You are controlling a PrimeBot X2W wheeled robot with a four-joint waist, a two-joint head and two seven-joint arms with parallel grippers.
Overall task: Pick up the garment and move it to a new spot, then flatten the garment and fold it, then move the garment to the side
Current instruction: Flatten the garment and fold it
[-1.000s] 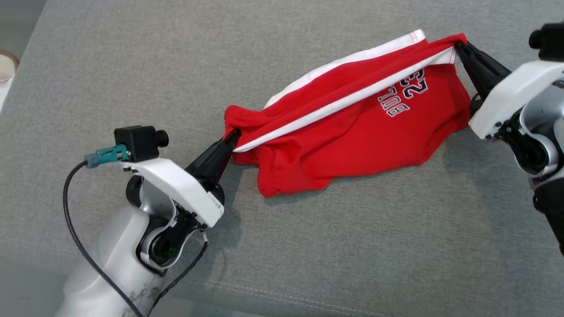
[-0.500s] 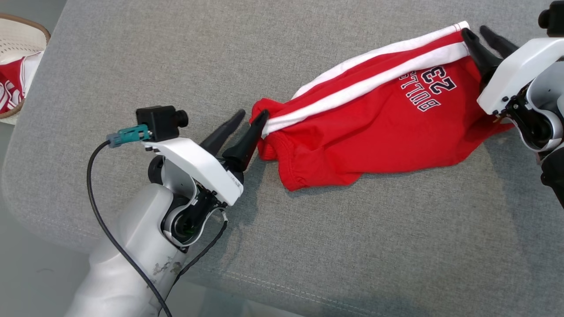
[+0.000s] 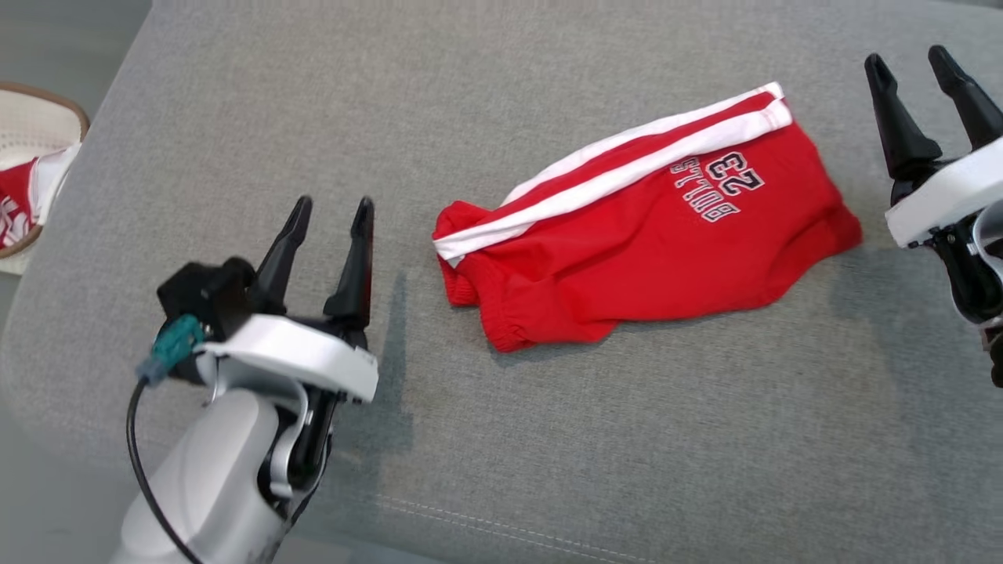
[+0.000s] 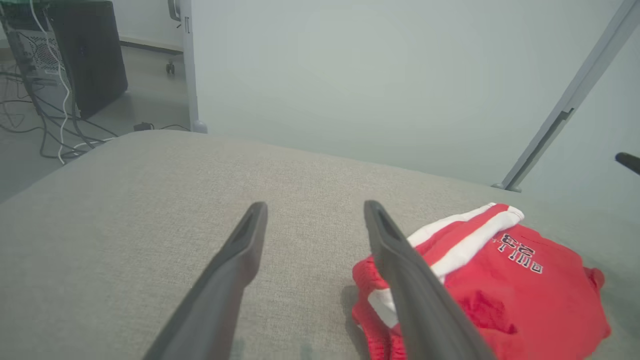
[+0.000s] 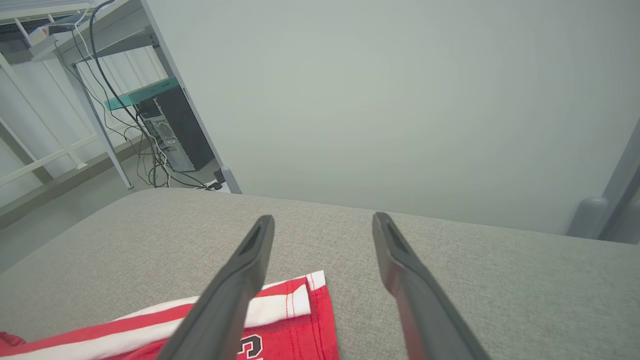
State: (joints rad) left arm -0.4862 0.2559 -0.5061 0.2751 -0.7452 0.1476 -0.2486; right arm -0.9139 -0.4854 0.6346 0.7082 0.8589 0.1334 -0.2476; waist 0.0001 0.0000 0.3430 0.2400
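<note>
Red cloth with two white stripes and a dark "23" print makes up the one garment (image 3: 642,227). It lies folded over and fairly flat, wrinkled at its left end, on the grey cushion (image 3: 548,439), a little right of the middle in the head view, with its striped edge running slantwise from lower left to upper right.

There are two grippers. The left gripper (image 3: 331,207) hangs over the cushion near the garment's left end, apart from it, with its two dark fingers spread wide and nothing between them. The right gripper (image 3: 907,61) stands just beyond the garment's right end, likewise spread wide and empty. One basket (image 3: 55,102) sits off the cushion at the far left, holding one more piece of red and white cloth (image 3: 19,200).

A second ago each gripper was pinched on one end of the garment, keeping it stretched and partly lifted between them. Half a second ago the fingers were parting. Now both have let go and drawn back, and the garment has settled flat on the cushion.
</note>
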